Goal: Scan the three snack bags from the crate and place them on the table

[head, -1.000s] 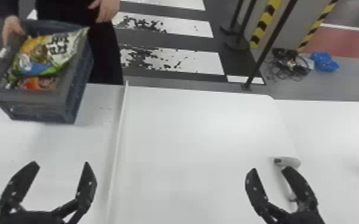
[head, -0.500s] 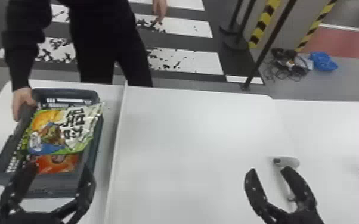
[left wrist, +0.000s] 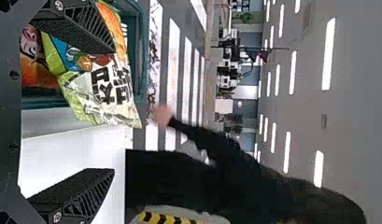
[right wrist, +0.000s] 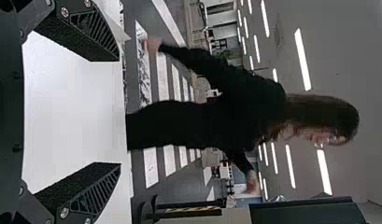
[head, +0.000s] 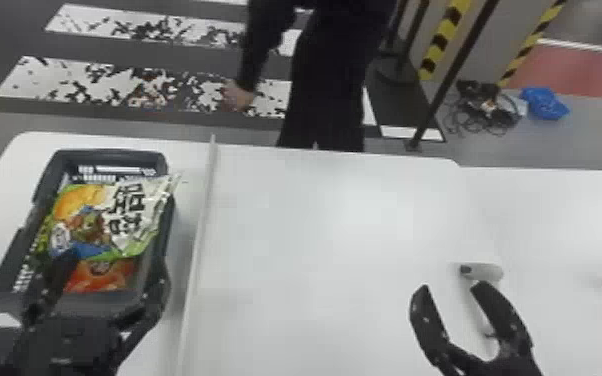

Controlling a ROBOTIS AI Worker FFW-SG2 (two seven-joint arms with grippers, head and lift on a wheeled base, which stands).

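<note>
Crate [head: 110,157] nearer now — crinkled green-white bag [head: 110,220] over orange bag [head: 100,279]

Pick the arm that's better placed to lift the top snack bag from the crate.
Left, I'd say. The left tool is open at the near end of the crate, close to the top snack bag; the right tool is across the raised strip, much farther off.

Head view looks down, left wrist's closer, sharing the crate [head: 110,155]
</note>
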